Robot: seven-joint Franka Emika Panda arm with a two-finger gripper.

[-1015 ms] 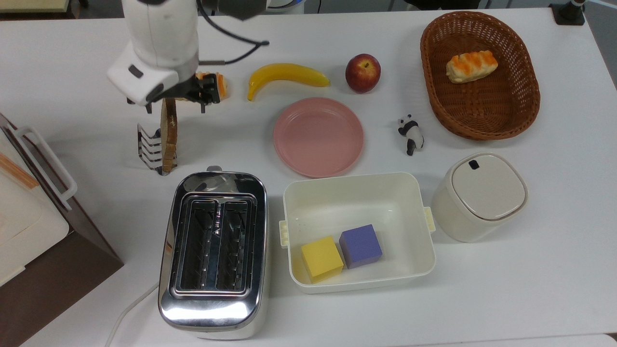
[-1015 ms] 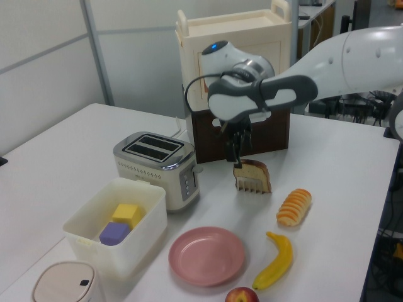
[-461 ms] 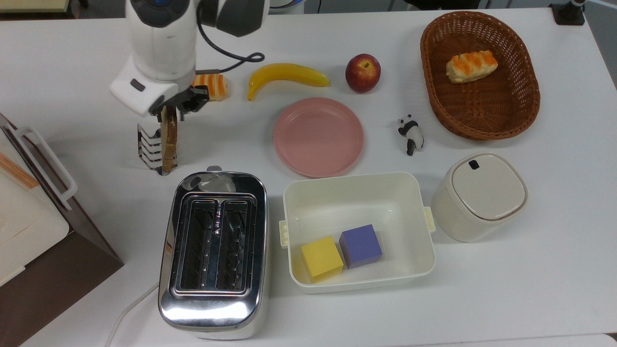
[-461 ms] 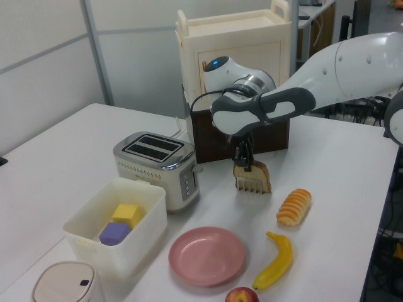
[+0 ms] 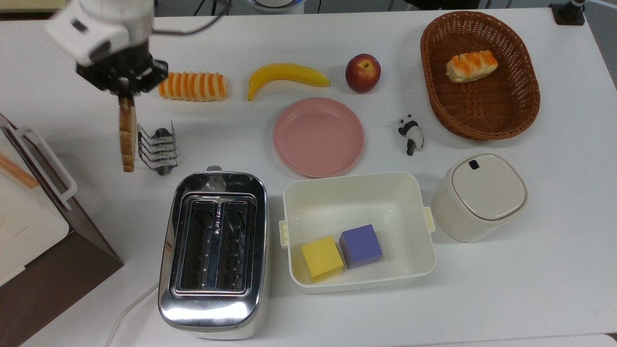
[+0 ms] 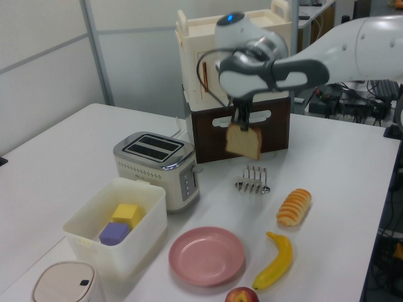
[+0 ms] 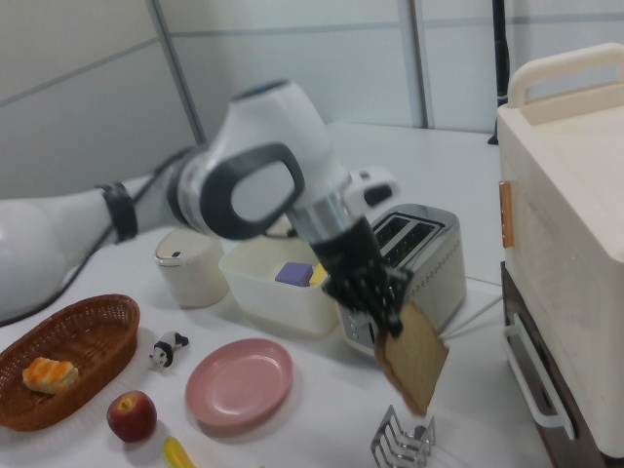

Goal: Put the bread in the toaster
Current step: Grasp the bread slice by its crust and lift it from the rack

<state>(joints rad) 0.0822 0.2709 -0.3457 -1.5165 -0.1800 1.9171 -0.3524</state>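
Note:
My gripper is shut on the top edge of the bread, a pale slice with a brown crust that hangs upright in the air. The slice is clear of the wire toast rack, above it and toward the top view's left. The chrome toaster stands on the table with both dark slots empty, below the rack in the top view.
A striped long roll, banana, apple and pink plate lie along the table. A white bin holds yellow and purple cubes. A wicker basket, panda figure, lidded canister and cream-and-brown cabinet stand around.
The gripper closed on the bread in the rack, then lifted it up and out. It has moved toward the top view's left, and the rack now stands empty.

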